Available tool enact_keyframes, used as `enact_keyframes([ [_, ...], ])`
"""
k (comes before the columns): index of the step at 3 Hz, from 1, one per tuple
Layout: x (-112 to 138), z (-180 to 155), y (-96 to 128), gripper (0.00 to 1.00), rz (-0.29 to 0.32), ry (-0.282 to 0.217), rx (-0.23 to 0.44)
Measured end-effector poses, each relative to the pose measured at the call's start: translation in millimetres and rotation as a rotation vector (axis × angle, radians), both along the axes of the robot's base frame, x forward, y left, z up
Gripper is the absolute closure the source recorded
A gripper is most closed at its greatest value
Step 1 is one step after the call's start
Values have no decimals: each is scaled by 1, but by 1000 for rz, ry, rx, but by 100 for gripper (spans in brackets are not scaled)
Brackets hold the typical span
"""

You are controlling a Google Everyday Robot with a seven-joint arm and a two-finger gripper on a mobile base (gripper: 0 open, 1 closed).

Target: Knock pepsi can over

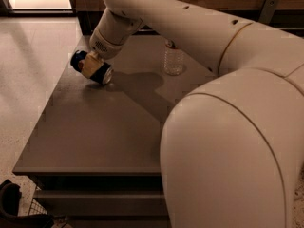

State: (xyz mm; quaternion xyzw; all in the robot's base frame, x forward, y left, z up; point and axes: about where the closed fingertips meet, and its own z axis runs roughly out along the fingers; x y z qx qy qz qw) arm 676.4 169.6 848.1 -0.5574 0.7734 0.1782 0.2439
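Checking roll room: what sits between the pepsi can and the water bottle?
Only bare table, shadowed by the arm, in the camera view. The hand is at the tipped pepsi can.

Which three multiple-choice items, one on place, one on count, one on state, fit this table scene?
1. Where is the gripper? A at the pepsi can, near the far left edge of the table; B at the near right corner; C under it.
2. How many water bottles stand there? A none; B one; C three.
3. How is the pepsi can? A upright; B tipped over; C crushed flat.
1 A, it touches the can. 2 B, one clear bottle stands. 3 B, its silver end faces sideways.
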Motion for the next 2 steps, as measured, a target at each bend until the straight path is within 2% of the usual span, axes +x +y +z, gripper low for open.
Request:
enact_keyframes([
  [1, -1, -2, 2, 0, 3, 3, -1],
  [2, -1, -2, 2, 0, 3, 3, -1],
])
